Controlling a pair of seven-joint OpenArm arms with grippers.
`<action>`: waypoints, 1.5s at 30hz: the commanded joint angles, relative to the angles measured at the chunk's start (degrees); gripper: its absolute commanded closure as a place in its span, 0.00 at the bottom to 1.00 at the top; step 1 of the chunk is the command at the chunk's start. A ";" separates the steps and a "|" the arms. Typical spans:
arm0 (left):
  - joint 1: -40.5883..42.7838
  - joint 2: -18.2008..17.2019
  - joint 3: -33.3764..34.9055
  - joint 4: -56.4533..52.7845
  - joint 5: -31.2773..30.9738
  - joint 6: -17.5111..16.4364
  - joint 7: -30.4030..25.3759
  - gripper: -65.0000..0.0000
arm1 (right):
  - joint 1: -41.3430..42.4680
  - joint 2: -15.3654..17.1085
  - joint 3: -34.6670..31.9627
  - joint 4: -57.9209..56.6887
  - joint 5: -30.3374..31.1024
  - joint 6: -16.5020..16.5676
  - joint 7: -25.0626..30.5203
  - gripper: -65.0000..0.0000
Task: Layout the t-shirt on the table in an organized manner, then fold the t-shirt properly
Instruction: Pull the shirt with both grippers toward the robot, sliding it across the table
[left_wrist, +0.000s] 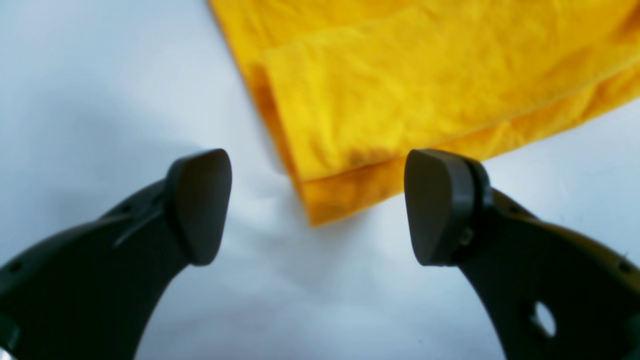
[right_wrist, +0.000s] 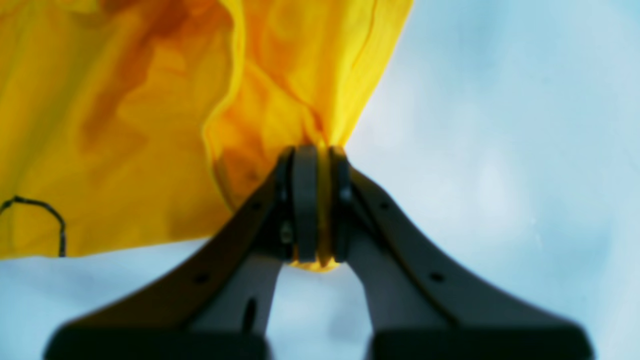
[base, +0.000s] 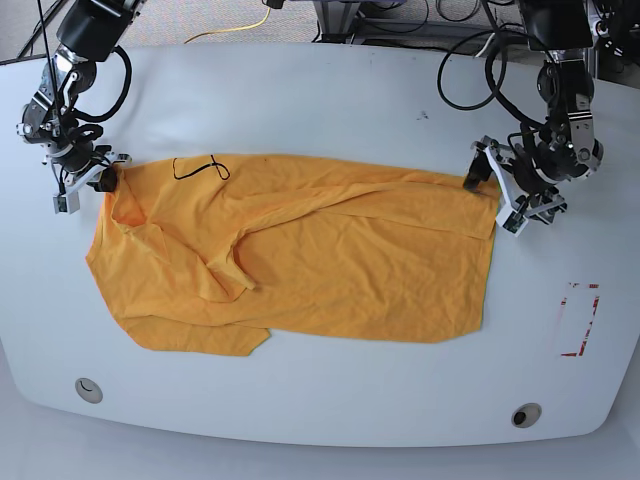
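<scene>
On the table (base: 330, 90), right jaws pinch the t-shirt (base: 300, 260); left jaws spread.

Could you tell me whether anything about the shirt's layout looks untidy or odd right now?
Yes. The shirt is not flat: a ridge of bunched cloth runs across its middle, and its corner near the right hand is bunched up. That hand pinches one corner, while the left hand stands open beside the opposite corner.

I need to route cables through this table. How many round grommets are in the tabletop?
2: one grommet near the front-left corner, another grommet near the front-right corner in the base view. The t-shirt could hide more.
</scene>
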 joint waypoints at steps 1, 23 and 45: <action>-0.78 -0.76 0.39 0.00 -0.55 -0.03 -0.71 0.21 | 0.45 0.98 0.22 0.87 -0.01 -0.05 -0.26 1.00; -2.01 -1.02 0.47 -8.88 -0.47 -0.03 -0.80 0.46 | 0.45 0.98 0.39 0.87 0.08 -0.05 -0.26 1.00; 1.95 -4.71 3.20 -2.90 -0.38 -0.03 -0.45 0.99 | -3.86 1.07 0.66 3.95 0.08 -0.05 -0.26 1.00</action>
